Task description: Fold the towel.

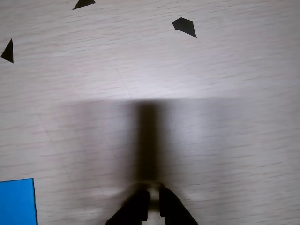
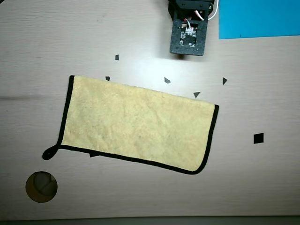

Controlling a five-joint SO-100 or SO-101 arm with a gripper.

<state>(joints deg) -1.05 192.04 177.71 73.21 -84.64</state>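
Towel point(image 2: 138, 124) lies spread flat on the desk point(image 2: 262, 187), overhead view, slightly skewed, black trim on the left, right and near edges, small loop point(image 2: 48, 152) at lower-left corner. Prob light, soft, floppy; will drape and sag. Best hold: a trimmed corner or edge, pinched low. Tool point(image 1: 153, 194) in wrist view looks nearly closed w/ only a thin gap, holding nothing, over bare desk. Arm sits at top of overhead view, apart from the towel's far edge, blue sheet point(image 2: 258, 18) beside it.
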